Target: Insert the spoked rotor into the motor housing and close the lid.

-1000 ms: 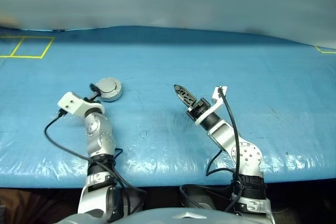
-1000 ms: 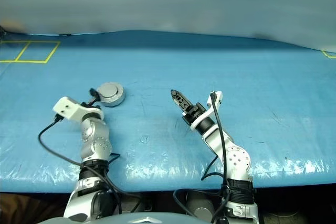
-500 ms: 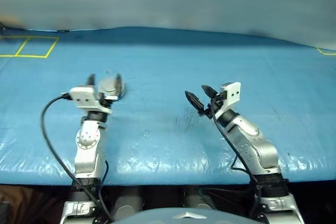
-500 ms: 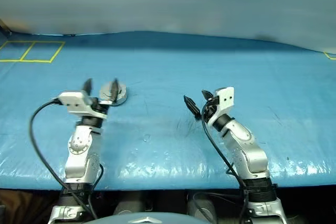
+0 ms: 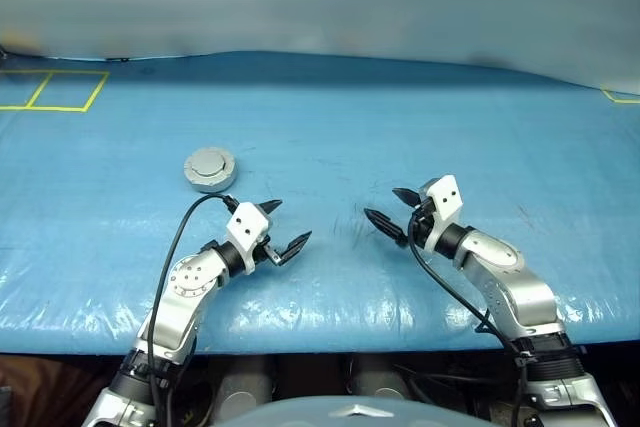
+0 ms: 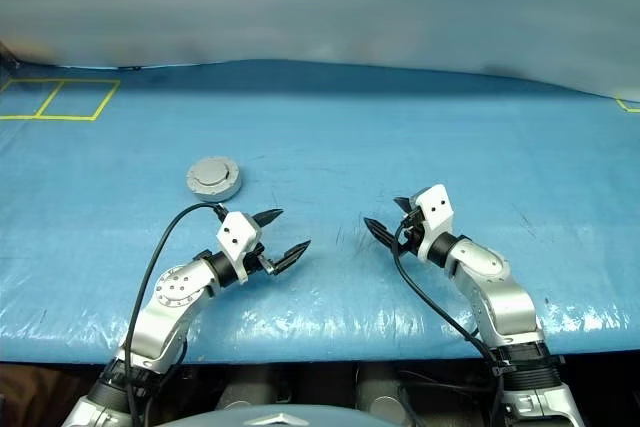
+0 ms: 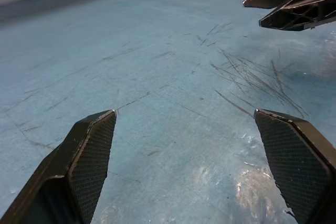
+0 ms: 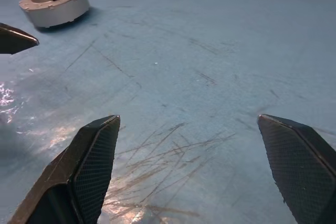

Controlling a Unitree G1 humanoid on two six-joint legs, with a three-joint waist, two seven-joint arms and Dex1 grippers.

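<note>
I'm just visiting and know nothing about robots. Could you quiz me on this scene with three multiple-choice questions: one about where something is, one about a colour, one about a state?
1. Where does the closed round motor housing sit?
A. Between the two end effectors
B. On the table beyond the left end effector
C. Inside the yellow taped squares

2. What colour is the table cover?
A. Blue
B. Green
C. White

3. In what state are the two end effectors?
A. Both shut on a part
B. One open, one shut
C. Both open and empty

Answers:
1 B, the housing lies on the cover farther from the robot than the left end effector, apart from it.
2 A, the cover is blue all over, with yellow tape marks at the far corner.
3 C, the fingers of the left and of the right end effector are spread with nothing between them.
</note>
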